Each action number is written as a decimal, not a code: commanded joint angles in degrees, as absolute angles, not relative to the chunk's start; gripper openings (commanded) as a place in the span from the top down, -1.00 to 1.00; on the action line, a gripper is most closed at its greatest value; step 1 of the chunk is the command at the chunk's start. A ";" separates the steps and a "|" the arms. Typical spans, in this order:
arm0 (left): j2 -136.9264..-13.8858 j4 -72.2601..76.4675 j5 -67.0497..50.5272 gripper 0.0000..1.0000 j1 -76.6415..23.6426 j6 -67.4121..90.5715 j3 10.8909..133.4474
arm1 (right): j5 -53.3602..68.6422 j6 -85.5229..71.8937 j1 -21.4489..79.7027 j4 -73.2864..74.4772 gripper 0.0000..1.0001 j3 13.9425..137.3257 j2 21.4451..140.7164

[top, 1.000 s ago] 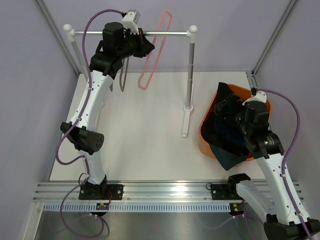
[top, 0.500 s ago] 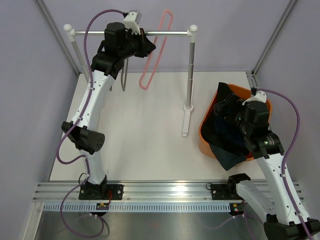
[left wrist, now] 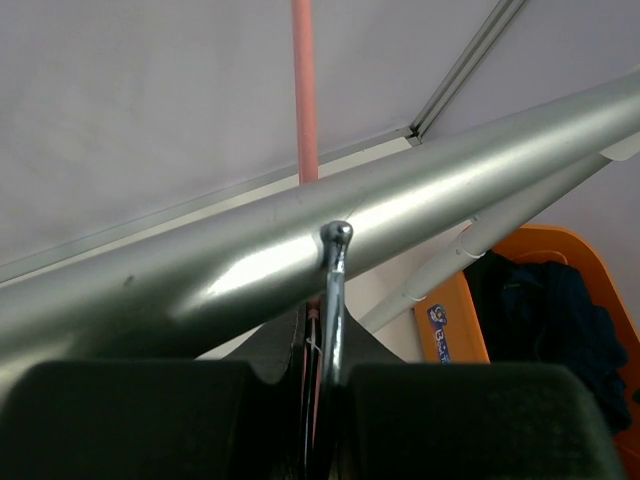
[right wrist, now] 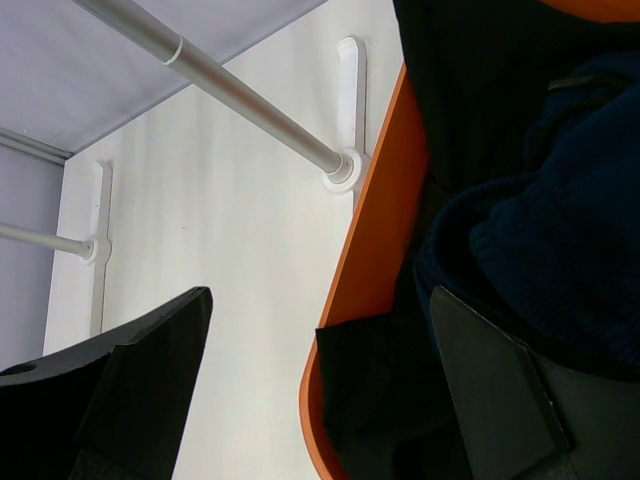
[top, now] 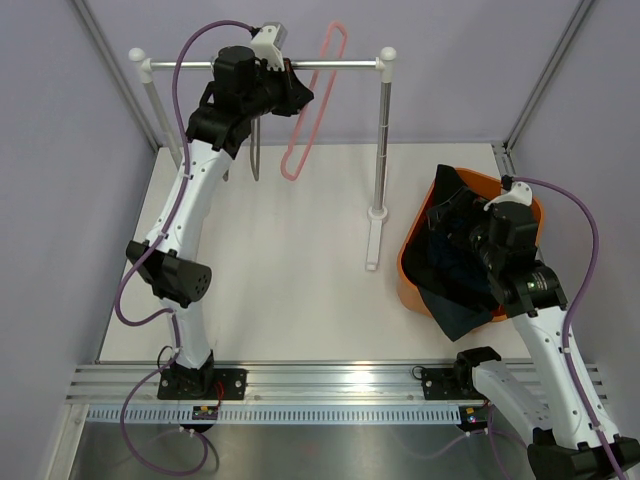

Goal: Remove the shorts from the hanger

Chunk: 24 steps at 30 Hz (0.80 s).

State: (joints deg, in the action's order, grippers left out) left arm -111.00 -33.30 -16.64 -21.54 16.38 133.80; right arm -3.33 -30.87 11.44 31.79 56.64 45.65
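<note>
The shorts (top: 455,265) lie as a dark heap in an orange bin (top: 408,262) at the right, one leg hanging over its near rim. They also show in the right wrist view (right wrist: 540,230) and the left wrist view (left wrist: 545,310). My left gripper (top: 292,95) is raised at the rack's rail (top: 330,67). In the left wrist view it (left wrist: 325,375) is shut on a hanger's metal hook (left wrist: 333,290), touching the rail (left wrist: 200,280). That bare hanger (top: 255,150) dangles below it. My right gripper (top: 478,250) is open above the bin, empty (right wrist: 320,390).
A bare pink hanger (top: 310,110) hangs on the rail to the right of my left gripper. The rack's right post (top: 382,140) and its foot (top: 372,240) stand between the arms, close to the bin's left rim (right wrist: 375,230). Grey walls close the sides and back.
My left gripper has barely moved along the rail, and the hanger dangling below it has swung slightly right. The right arm has not moved.
</note>
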 commanded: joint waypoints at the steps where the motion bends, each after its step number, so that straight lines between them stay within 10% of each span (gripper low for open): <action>1: -111.01 -30.76 -15.38 0.90 -21.88 16.00 136.05 | -2.11 -30.32 11.25 29.44 -0.99 56.51 45.26; 24: -96.17 -39.72 -17.58 1.00 -24.34 10.72 120.25 | 7.73 -27.25 12.39 30.14 -0.99 60.03 45.97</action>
State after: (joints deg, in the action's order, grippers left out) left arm -101.03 -40.18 -16.29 -23.73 12.58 121.54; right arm 4.45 -28.77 11.66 31.35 57.01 45.67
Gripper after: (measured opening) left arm 0.027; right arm 0.993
